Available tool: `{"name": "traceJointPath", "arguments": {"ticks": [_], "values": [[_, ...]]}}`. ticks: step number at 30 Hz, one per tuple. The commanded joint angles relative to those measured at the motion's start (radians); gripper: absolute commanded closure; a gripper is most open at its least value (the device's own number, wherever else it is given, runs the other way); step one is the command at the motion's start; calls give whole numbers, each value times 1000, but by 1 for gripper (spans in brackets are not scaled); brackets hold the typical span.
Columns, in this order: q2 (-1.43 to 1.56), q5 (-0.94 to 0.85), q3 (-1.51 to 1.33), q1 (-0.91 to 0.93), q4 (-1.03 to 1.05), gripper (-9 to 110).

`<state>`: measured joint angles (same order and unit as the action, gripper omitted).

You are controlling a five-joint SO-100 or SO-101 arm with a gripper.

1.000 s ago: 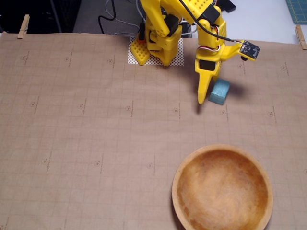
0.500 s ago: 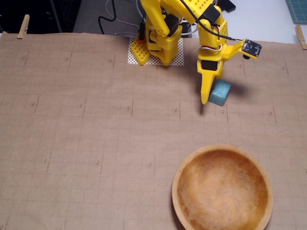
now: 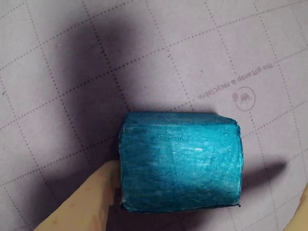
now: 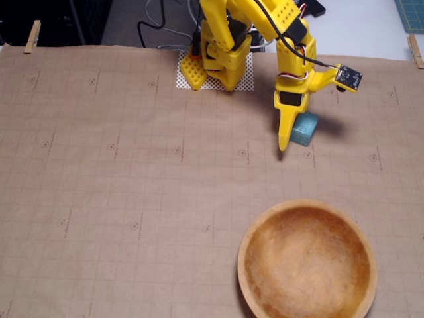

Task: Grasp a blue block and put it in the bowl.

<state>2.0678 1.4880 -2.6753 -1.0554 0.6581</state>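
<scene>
My gripper (image 4: 289,132) has shifted slightly over the last second, closing in on the blue block (image 4: 304,128). The block rests on the brown paper (image 4: 132,185), at 12 o'clock from the bowl (image 4: 307,260) and well apart from it. In the wrist view one finger (image 3: 91,202) touches the block's left face (image 3: 180,161); the jaws stand spread around it, not yet pinching. Grasp is imminent.

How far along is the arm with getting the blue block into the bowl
Reaching looks done: the gripper is down at the blue block, one finger beside it in the wrist view. The grasp is still to come; a closed grip isn't visible. Lifting and carrying remain, since the bowl is empty and the block sits on the paper.
</scene>
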Motion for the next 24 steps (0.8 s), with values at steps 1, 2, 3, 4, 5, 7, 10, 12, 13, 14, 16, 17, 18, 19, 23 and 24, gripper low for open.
{"name": "traceJointPath", "arguments": {"ticks": [1, 2, 3, 4, 5, 7, 10, 12, 13, 14, 16, 17, 18, 19, 23, 24], "values": [[3, 6, 46, -2, -21, 53], [9, 6, 46, -3, -23, 53], [9, 6, 46, -3, -20, 53], [6, 6, 46, -3, -20, 53], [3, 6, 46, -3, -23, 54], [3, 6, 46, -3, -23, 54], [3, 6, 46, -3, -21, 58], [3, 6, 46, -3, -17, 64], [3, 6, 46, -3, -17, 68], [3, 6, 46, -3, -18, 69], [3, 8, 46, -2, -20, 73], [3, 8, 46, 0, -18, 76], [3, 8, 46, 2, -18, 78], [3, 8, 46, 3, -18, 80], [3, 8, 46, 8, -17, 85], [3, 8, 46, 8, -17, 86]]}}
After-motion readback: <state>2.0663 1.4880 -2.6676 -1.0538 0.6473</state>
